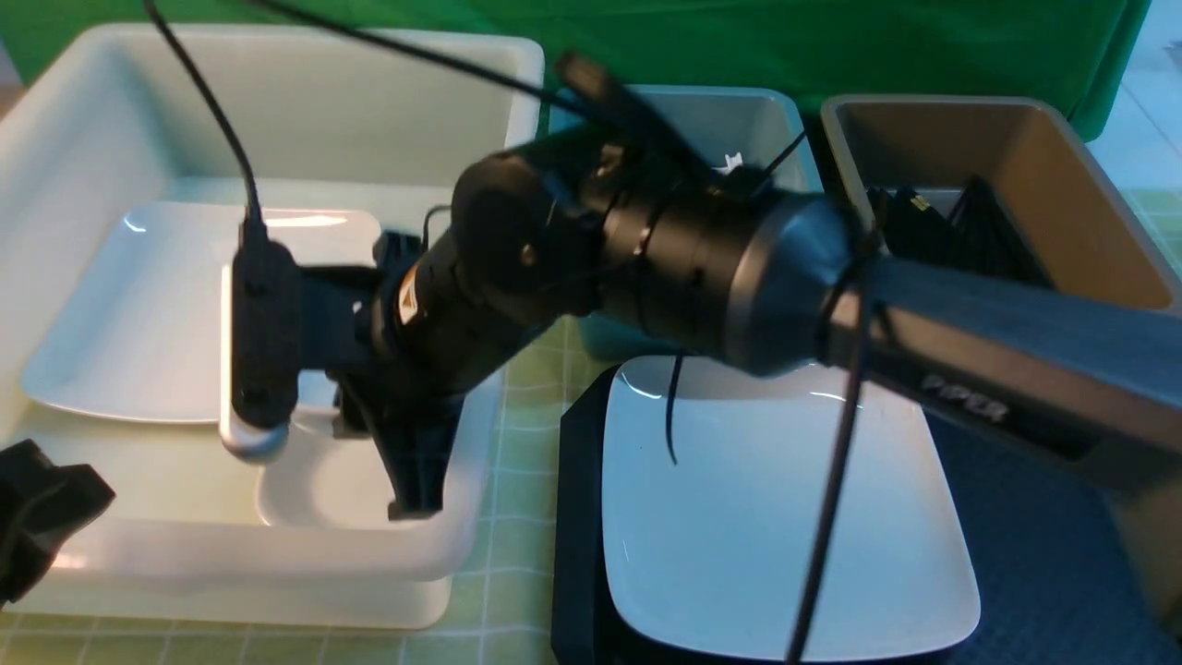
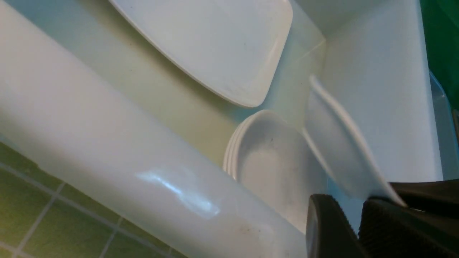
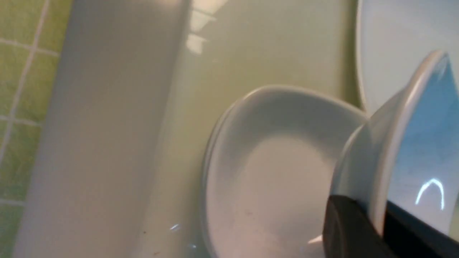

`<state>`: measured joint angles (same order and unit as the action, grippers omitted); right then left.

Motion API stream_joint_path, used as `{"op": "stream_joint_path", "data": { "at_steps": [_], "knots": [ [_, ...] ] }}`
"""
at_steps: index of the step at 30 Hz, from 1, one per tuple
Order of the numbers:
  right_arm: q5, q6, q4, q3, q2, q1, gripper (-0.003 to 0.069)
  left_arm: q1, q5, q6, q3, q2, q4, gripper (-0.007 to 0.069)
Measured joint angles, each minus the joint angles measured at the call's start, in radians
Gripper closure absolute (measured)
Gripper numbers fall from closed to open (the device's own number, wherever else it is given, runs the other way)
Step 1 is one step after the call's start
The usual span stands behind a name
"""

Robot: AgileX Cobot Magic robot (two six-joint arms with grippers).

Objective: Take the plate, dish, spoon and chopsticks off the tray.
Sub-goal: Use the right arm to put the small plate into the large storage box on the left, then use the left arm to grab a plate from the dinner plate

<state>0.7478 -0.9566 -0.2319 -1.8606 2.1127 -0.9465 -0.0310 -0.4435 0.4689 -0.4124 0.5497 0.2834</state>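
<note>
Green cloth hangs behind a checked mat carrying 3 tubs and the tray (image 1: pixel 577 499). The right gripper (image 3: pixel 376 218) reaches into the white tub (image 1: pixel 305 563), its jaws pinched tight on the rim of the dish (image 3: pixel 419 136). It holds the dish almost on edge, just above a stack of small dishes (image 3: pixel 272 179).

The pinch covers only a thin glossy lip, so the dish could slide out and chip the stack. Let go at this tilt, it may also come to rest leaning on the other large plate (image 1: pixel 138 314) lying in the tub rather than nesting.

The left gripper (image 2: pixel 360 218) waits by the tub's near left corner. Its jaws look slightly apart with nothing between them, and it sits close enough to crowd any sideways move.

The plate (image 1: pixel 785 517) lies on the tray, under the right arm. Loose cables (image 1: pixel 831 480) dangle over it and could snag.

A blue tub (image 1: pixel 766 120) and a brown tub (image 1: pixel 1062 166) stand behind. What they hold is too blurred to name, and no spoon or chopsticks show on the tray.
</note>
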Motion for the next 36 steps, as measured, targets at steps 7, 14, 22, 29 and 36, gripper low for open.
{"op": "stream_joint_path", "data": {
  "at_steps": [7,14,22,29,36],
  "knots": [
    [0.001,0.0,-0.004,-0.009,0.014,0.0,0.0613,0.0,0.001,0.015,0.0,0.0,0.001,0.0484],
    [0.001,0.0,-0.004,-0.01,0.014,0.0,0.0441,0.0,0.001,0.023,0.0,0.0,0.001,0.0475],
    [0.036,-0.004,0.008,-0.01,-0.052,0.0,0.0341,0.0,0.011,0.033,0.0,0.0,0.002,0.0468],
    [0.216,0.161,0.118,-0.01,-0.249,0.0,0.0435,0.0,0.03,0.03,0.0,0.0,0.02,0.0466],
    [0.442,0.597,0.498,0.014,-0.492,0.012,0.0651,0.0,-0.026,-0.16,-0.075,0.002,0.117,0.0466]
  ]
}}
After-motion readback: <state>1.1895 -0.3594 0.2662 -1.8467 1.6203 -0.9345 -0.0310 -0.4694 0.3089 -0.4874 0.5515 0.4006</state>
